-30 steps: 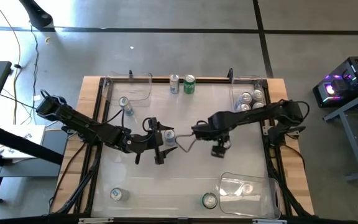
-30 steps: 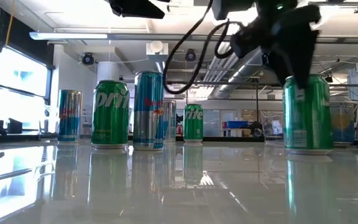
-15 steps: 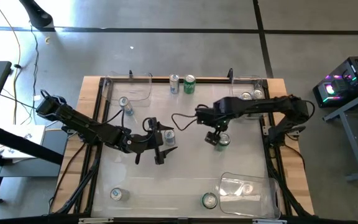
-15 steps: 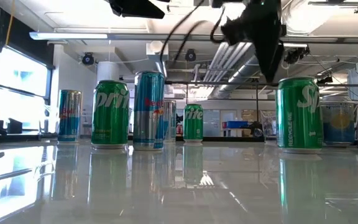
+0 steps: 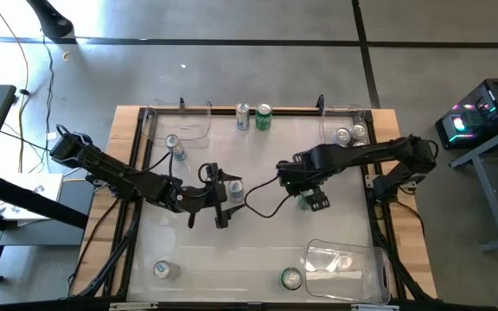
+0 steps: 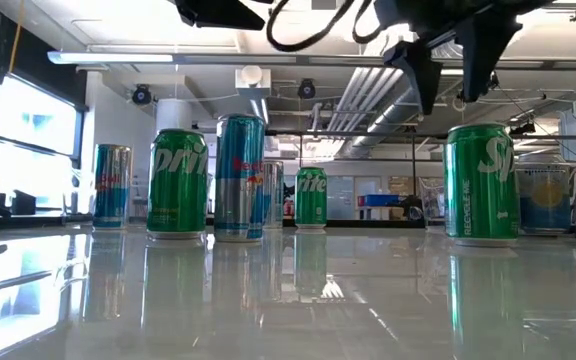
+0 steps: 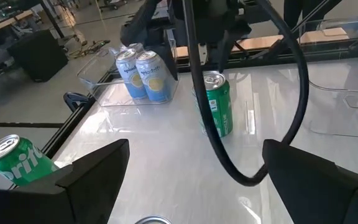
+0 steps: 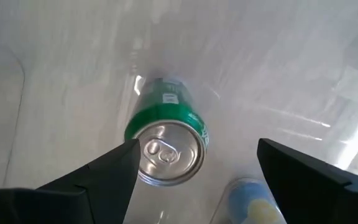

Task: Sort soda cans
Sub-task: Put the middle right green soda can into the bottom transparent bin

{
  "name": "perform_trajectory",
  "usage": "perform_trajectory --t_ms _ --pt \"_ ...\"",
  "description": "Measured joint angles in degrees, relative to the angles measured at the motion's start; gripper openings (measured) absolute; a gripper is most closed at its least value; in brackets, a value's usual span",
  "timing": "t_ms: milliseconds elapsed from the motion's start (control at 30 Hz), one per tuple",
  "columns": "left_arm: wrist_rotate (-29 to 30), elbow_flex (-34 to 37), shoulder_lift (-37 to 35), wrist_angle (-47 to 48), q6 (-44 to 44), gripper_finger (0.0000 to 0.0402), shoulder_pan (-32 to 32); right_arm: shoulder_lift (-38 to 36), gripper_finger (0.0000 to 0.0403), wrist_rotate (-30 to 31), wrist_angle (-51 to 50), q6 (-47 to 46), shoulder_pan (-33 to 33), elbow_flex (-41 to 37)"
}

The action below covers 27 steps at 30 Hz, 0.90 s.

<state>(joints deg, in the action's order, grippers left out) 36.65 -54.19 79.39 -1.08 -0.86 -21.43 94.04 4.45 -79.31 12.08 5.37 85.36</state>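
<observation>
From above, we are hovering our right hand (image 5: 310,195) with its fingers apart over a green can (image 5: 304,200) near the middle of the tabletop (image 5: 258,250); our left hand (image 5: 229,200) is waiting, fingers spread, at a silver-topped can (image 5: 235,186). More cans are sitting in the far right bin (image 5: 349,138).

At tabletop height, we are reading "Sprite" on the green can (image 6: 481,183) under the right hand (image 6: 454,62), and "RECYCLE ME" running down its side. A tall Red Bull can (image 6: 239,177) is standing further left.

Through the left wrist, we are seeing that green can (image 7: 217,103) upright, apart from the binned pale cans (image 7: 145,75).

Through the right wrist, the can (image 8: 167,144) is standing between the open fingers, untouched. We are judging it light, thin-walled, slick and easily dented, so we are aiming to grip it mid-body, squarely across its round side.
</observation>
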Motion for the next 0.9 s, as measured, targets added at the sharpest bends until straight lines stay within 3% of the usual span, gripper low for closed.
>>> perform_trajectory --t_ms 633,900 --pt "-0.01 0.00 0.01 0.44 -0.42 0.0365 -0.02 5.71 0.0318 -2.03 -2.77 1.47 0.22 -0.05" --pt "-0.03 0.02 0.00 1.03 -1.48 0.0365 -0.07 5.56 0.0319 -3.59 -0.83 0.67 0.52 -6.27"
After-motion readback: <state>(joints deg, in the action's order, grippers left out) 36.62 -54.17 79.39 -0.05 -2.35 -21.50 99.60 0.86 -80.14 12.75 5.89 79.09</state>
